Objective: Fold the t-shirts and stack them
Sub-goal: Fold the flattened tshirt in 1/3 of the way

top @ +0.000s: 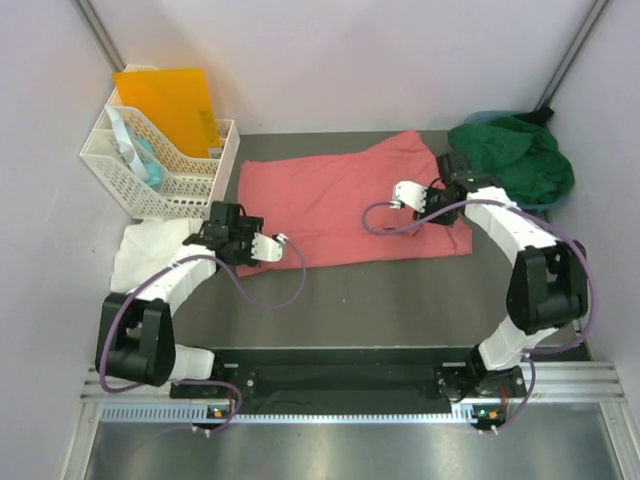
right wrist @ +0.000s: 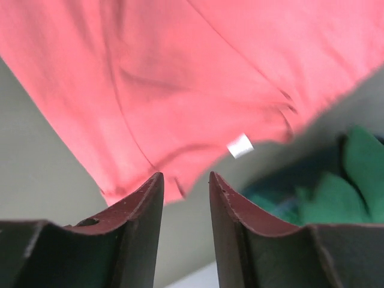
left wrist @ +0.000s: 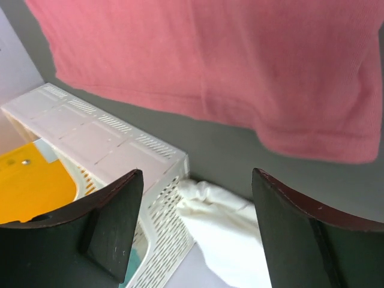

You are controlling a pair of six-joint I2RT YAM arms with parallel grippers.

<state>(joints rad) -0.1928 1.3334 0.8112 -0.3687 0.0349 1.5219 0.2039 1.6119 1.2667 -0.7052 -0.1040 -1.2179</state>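
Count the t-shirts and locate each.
3. Salmon-pink t-shirt spread flat mid-table; dark green t-shirt bunched far right; white t-shirt crumpled left, beside the white basket. Others may be hidden.

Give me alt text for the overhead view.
Pink t-shirt spread out mid-table, left gripper at its near-left corner, right gripper over its right side. Green shirt bunched far right; white shirt at left beside a basket.

I count three t-shirts: one salmon-pink shirt (top: 330, 205) ahead of both sets of jaws, one dark green shirt (top: 515, 160) near the right jaws, one white shirt (top: 148, 252) near the left jaws. One basket (top: 165, 190) (white lattice), one blue container under the green shirt, one orange folder (top: 165, 100), and my two grippers: left gripper (top: 272, 246), right gripper (top: 404, 195).
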